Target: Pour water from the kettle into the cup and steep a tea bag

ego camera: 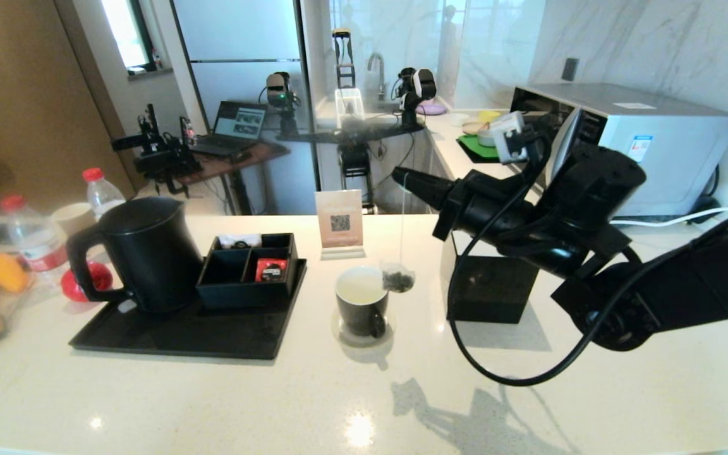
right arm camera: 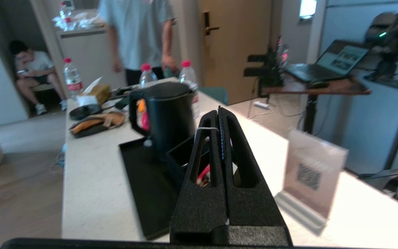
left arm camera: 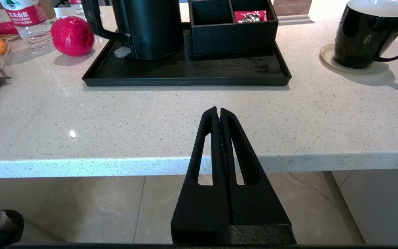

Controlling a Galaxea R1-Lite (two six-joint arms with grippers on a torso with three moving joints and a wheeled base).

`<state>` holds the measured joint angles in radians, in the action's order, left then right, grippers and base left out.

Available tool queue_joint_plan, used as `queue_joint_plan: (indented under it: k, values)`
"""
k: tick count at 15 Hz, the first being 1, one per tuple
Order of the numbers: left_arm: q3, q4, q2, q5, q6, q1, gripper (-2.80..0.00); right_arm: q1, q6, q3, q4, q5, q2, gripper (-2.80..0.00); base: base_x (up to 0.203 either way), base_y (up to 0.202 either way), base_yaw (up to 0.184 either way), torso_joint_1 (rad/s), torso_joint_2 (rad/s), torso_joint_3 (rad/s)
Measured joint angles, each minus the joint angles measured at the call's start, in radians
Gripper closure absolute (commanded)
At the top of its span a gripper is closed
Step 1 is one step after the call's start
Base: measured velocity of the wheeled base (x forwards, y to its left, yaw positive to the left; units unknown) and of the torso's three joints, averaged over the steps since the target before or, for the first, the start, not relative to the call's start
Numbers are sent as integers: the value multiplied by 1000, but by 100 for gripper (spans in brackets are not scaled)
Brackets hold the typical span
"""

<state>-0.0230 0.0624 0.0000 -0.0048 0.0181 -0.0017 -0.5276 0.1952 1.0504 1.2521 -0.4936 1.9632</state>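
Observation:
The small black cup [ego camera: 361, 309] stands on a pale coaster at mid-counter, its white inside showing a pale liquid surface. A dark tea bag [ego camera: 397, 278] hangs on a thin string just over the cup's right rim. The string runs up to my right gripper [ego camera: 400, 177], which is shut on it high above the cup; the string [right arm camera: 206, 128] loops over one finger. The matte black kettle [ego camera: 146, 253] stands upright on the black tray [ego camera: 212, 338], left of the cup. My left gripper [left arm camera: 218, 110] is shut and empty, parked in front of the counter's front edge.
On the tray a black compartment box [ego camera: 247, 268] holds a red sachet [ego camera: 270, 270]. A QR sign [ego camera: 339, 221] stands behind the cup, and a black box [ego camera: 490, 287] sits just right of it under my right arm. Red-capped bottles [ego camera: 35, 237] and a red ball [ego camera: 83, 281] are at the far left.

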Motion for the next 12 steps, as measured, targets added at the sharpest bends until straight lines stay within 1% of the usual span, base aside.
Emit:
queue_joint_plan:
  k: [5,7,9,12]
  values:
    - [0,0,0,0,0,1,0,122,-2,92,-85,0,-46,0,0,0,0,0,0,0]
    - [0,0,0,0,0,1,0,178,-19,117,-119,1,-54,0,0,0,0,0,0,0]
    - [0,0,0,0,0,0,0,227,-44,124,-126,2,-55,0,0,0,0,0,0,0]
    - [0,0,0,0,0,0,0,289,-48,124,-124,2,-46,0,0,0,0,0,0,0]
